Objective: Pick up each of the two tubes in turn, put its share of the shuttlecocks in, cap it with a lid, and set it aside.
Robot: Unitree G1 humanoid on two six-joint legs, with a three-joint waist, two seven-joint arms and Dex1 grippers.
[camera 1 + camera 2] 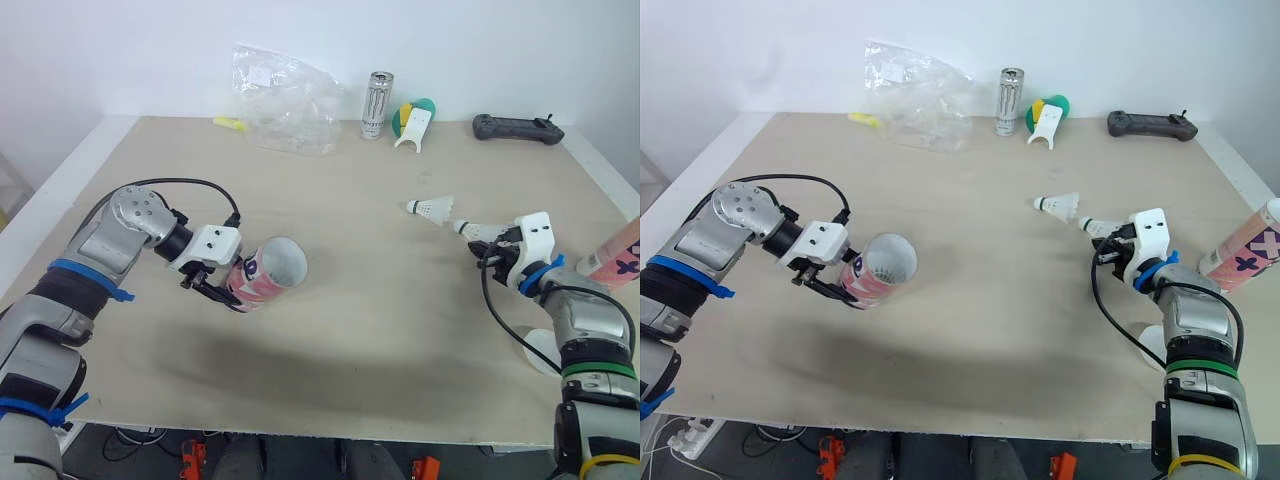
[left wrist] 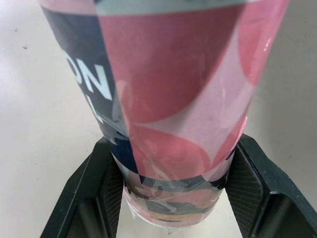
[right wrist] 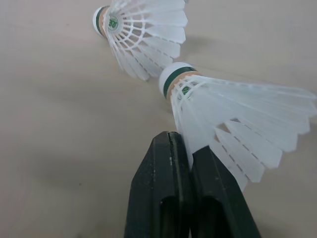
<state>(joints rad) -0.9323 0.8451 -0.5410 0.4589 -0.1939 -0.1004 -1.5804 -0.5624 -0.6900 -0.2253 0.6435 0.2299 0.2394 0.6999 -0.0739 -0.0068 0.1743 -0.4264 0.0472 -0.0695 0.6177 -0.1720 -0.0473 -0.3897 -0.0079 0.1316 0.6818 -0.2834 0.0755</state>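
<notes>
Your left gripper (image 1: 232,288) is closed around the pink tube (image 1: 272,268), near the tube's closed end, and holds it above the table (image 1: 360,330). The tube slants steeply upward, its long axis running from this gripper toward the right, with the open mouth on the far side from the fingers (image 2: 96,198). The left wrist view shows both of them pressing on the two sides of the tube, while the head views show you the mouth. Well apart to the right, your right gripper (image 1: 480,240) is pinched shut on a shuttlecock (image 3: 233,124). The right wrist view shows that it holds only the edge of the feather skirt, so I judge this grip thin. The cork points away from the gripper, roughly toward the tube side, which suits the insertion; the right arm must carry it across to the mouth. A second shuttlecock (image 1: 430,208) lies just beyond the held one, and the second tube (image 1: 615,255) lies to the right of this gripper.
</notes>
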